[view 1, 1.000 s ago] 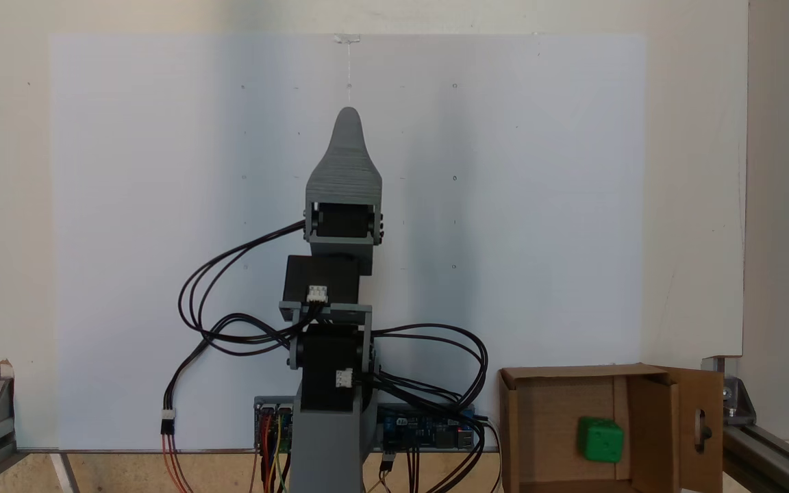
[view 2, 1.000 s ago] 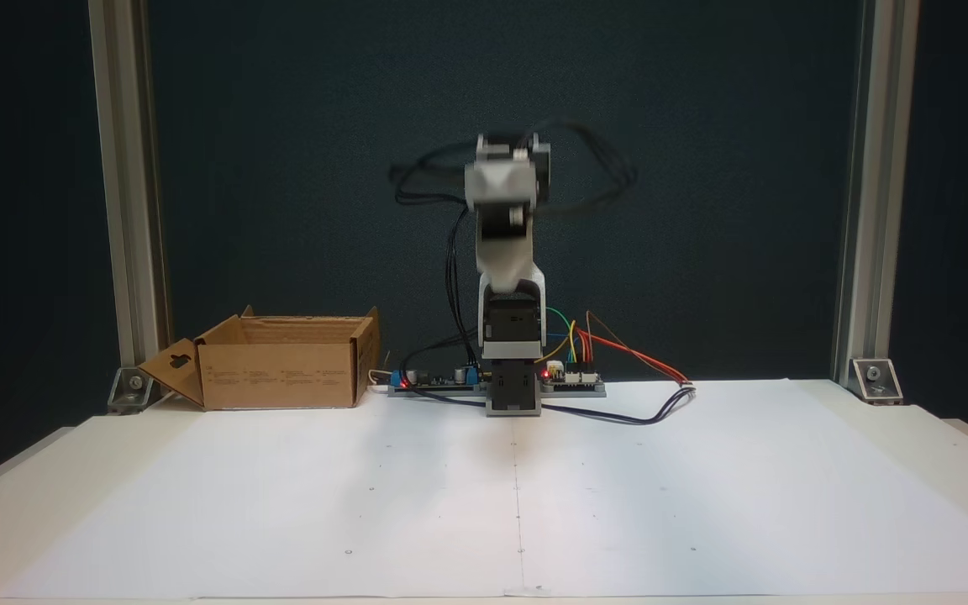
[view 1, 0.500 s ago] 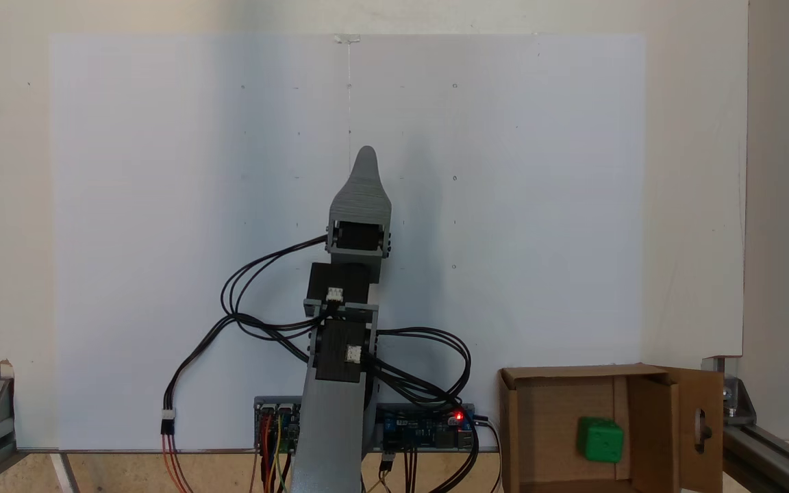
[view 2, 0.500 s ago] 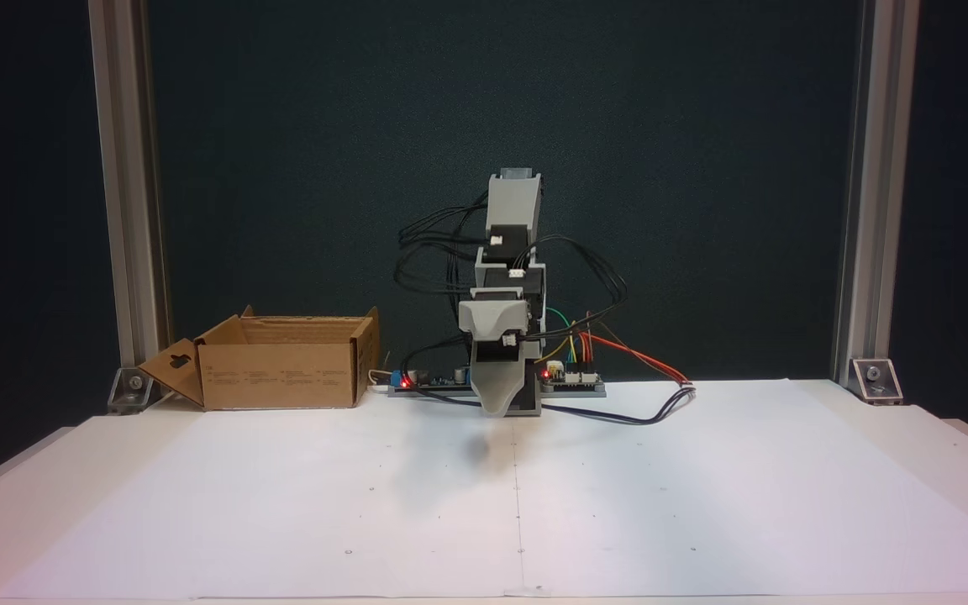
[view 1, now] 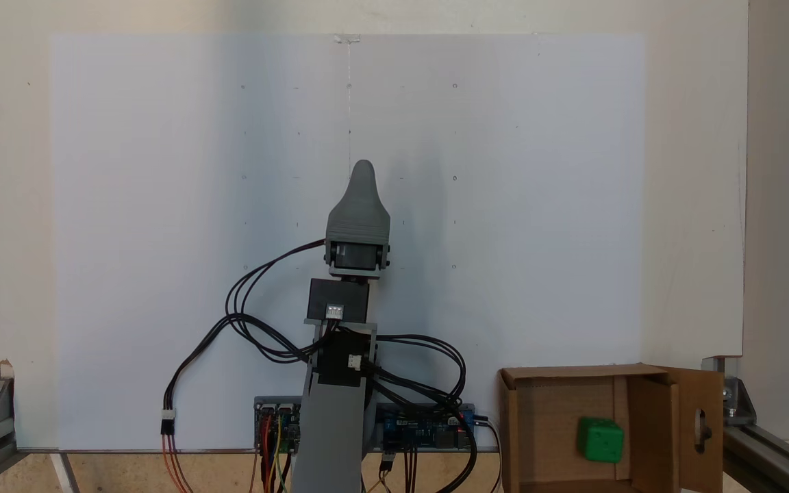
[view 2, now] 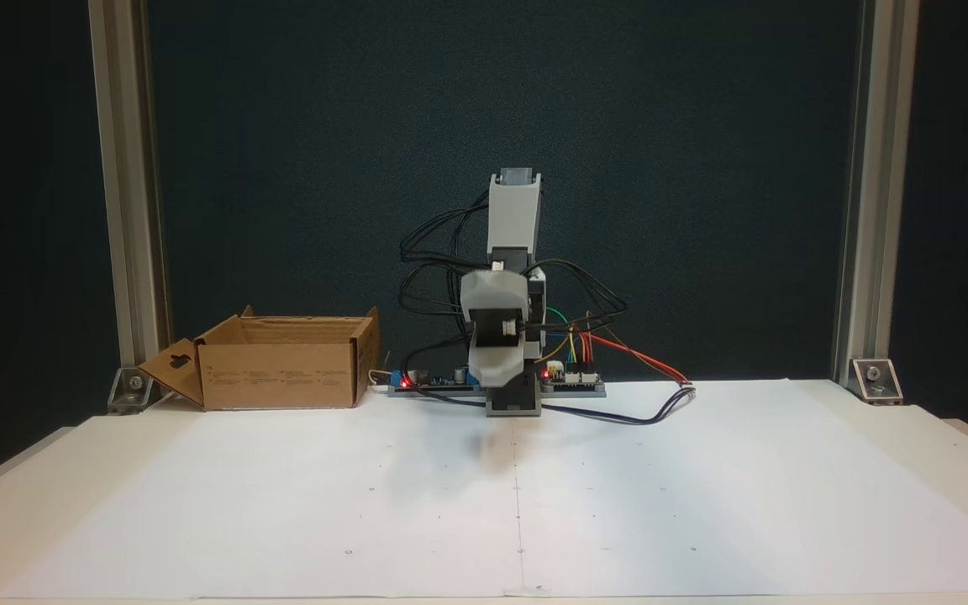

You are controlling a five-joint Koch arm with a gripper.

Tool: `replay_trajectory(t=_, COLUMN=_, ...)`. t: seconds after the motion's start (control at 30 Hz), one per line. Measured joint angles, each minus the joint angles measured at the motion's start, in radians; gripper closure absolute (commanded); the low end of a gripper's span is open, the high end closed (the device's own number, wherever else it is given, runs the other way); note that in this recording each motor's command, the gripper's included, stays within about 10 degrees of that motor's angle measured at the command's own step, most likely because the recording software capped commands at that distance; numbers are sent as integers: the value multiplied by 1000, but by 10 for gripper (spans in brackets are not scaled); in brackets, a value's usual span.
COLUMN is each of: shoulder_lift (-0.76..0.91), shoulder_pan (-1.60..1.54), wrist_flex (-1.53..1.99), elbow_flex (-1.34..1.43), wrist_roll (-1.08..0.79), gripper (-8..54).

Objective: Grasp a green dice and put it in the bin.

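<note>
- Sitting inside the bin (view 1: pixel 559 383), the green dice (view 1: pixel 600 440) rests on its floor.
- Pointing forward over the white paper (view 1: pixel 504 205), the gripper (view 1: pixel 364 166) shows one tip; its opening cannot be told.

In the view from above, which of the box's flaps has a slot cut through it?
The flap folded outward on the right side of the bin; the other flaps are plain cardboard. The green dice lies inside.
</note>
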Motion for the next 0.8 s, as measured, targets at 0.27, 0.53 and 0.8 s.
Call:
replay_trajectory(t=0.27, shoulder_lift=0, shoulder_pan=-6, wrist_flex=-291, elbow_flex=81, wrist_roll=0, gripper=14)
replay_trajectory(t=0.53, shoulder_lift=0, shoulder_pan=-5, wrist_flex=-330, elbow_flex=123, wrist_roll=2, gripper=13)
replay_trajectory(t=0.8, shoulder_lift=0, shoulder_pan=-6, wrist_flex=-357, elbow_flex=150, wrist_roll=2, gripper=7)
